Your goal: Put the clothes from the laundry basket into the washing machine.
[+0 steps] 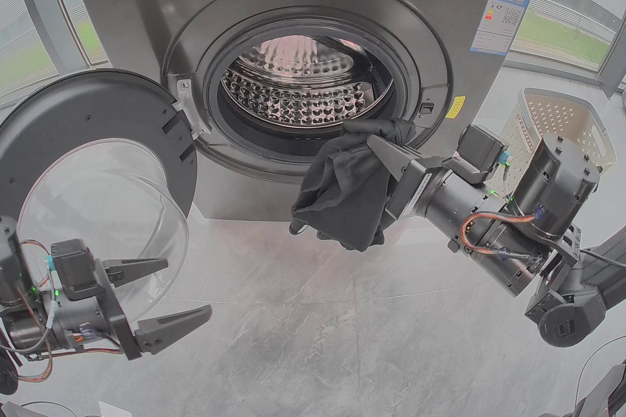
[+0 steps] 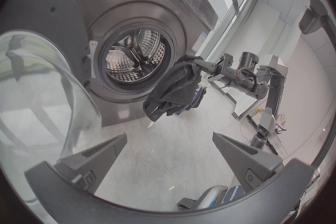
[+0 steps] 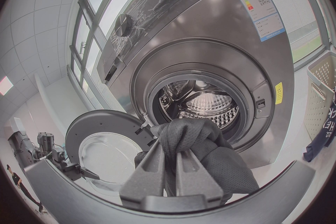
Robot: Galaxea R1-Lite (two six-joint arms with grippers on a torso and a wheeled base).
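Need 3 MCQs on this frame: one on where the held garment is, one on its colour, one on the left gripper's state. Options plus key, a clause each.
1. Where is the garment?
A. inside the drum
B. hanging from the right gripper, in front of the washing machine opening
C. on top of the machine

2. What colour is it?
A. white
B. black
C. red

3. The left gripper is:
A. open and empty
B. shut on cloth
C. shut on the door

Key:
1 B, the cloth droops outside the opening, below its rim, with the fingers clamped on it.
2 B, it is dark all over in every view.
3 A, its fingers stand wide apart with nothing between them.
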